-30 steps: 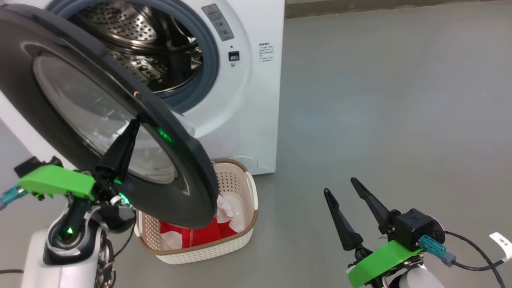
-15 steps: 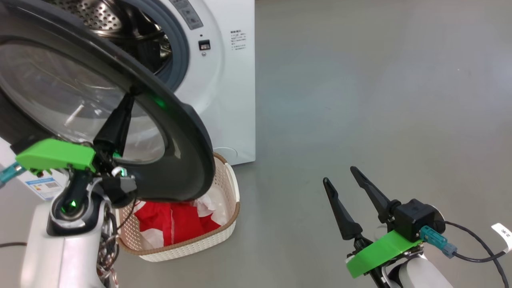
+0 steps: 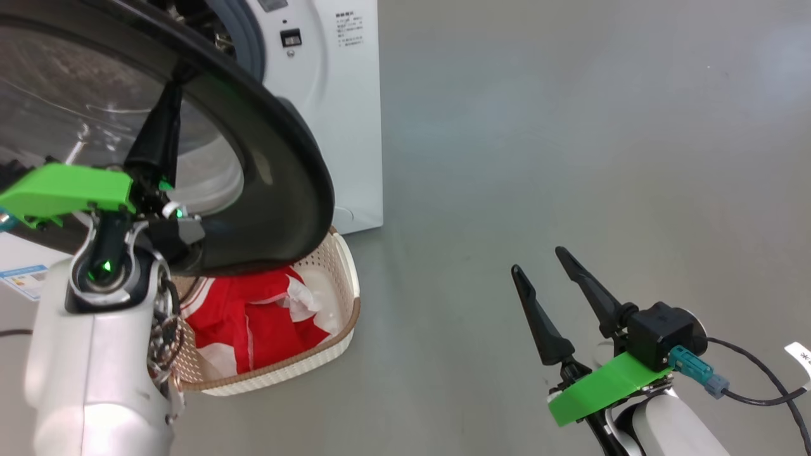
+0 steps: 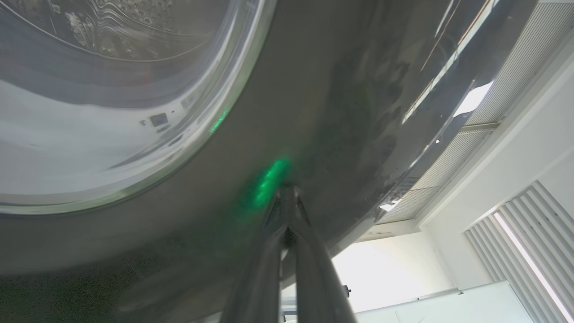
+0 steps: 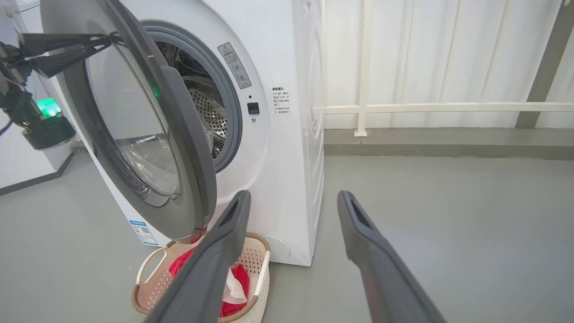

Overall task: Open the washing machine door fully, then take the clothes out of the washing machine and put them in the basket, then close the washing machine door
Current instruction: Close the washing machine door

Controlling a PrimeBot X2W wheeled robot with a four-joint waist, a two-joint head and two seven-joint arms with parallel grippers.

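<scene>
The washing machine door [image 3: 279, 158], black-rimmed with a bulging glass window, stands partly swung over the washing machine [image 3: 342, 126]. My left gripper [image 3: 178, 75] is shut, its tips pressed against the door's black rim [image 4: 314, 112]; in the left wrist view the left gripper [image 4: 287, 192] meets the glossy rim. Red clothes [image 3: 253, 323] with white trim lie in the cream basket [image 3: 345, 285] on the floor below the door. Over the floor to the right, my right gripper [image 3: 538, 261] stands open and empty. The right wrist view shows the door [image 5: 188, 148] ajar, the drum [image 5: 206, 107] behind it, and the basket [image 5: 262, 269] with clothes [image 5: 237, 273].
Grey floor [image 3: 570, 126] stretches to the right of the machine. A white railing [image 5: 426, 107] and ribbed wall stand behind it. A small blue label sticker [image 5: 143, 229] sits low on the machine's front. A cable [image 3: 754, 392] trails from my right wrist.
The head view has shifted. The door, with my shut left gripper against its rim, has swung closer to the machine and now hides most of the drum. The right gripper stays open.
</scene>
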